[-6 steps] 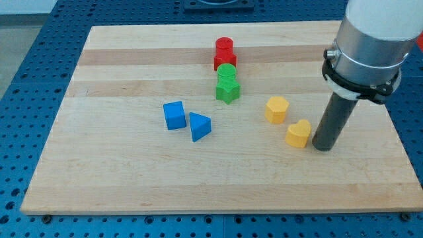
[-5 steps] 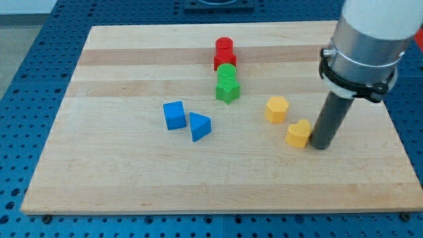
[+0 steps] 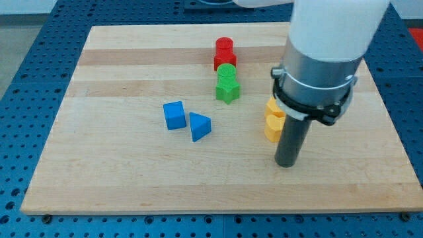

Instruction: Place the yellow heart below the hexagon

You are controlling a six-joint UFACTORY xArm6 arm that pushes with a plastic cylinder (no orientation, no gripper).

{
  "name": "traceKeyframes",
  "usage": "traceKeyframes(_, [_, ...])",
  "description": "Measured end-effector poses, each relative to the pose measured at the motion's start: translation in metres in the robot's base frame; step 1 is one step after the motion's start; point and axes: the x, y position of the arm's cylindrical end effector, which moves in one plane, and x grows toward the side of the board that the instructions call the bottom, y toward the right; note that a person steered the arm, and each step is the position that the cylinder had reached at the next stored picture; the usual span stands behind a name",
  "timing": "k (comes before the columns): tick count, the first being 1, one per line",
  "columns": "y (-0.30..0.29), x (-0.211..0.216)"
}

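Observation:
The yellow hexagon (image 3: 271, 108) sits right of the board's middle, partly hidden behind my arm. The yellow heart (image 3: 271, 130) lies directly below it in the view, touching or nearly touching it, and is also partly covered by the rod. My tip (image 3: 285, 164) rests on the board just below and to the right of the heart, a small gap away from it.
A blue cube (image 3: 174, 115) and a blue triangle (image 3: 199, 125) lie left of centre. A green cylinder (image 3: 227, 71) and green star (image 3: 227, 89) stand above the middle, with a red cylinder (image 3: 225, 45) and another red block (image 3: 221, 61) behind them. The wooden board (image 3: 99, 172) ends near the view's bottom.
My tip has moved left and slightly down, pushing the yellow heart left until it lies under the hexagon. The hexagon and other blocks have kept their places.

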Motion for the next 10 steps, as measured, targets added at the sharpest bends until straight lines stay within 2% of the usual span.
traceKeyframes(7, [-0.005, -0.034])
traceKeyframes(8, [-0.006, -0.023])
traceKeyframes(9, [-0.024, -0.004])
traceKeyframes(10, [-0.068, -0.004])
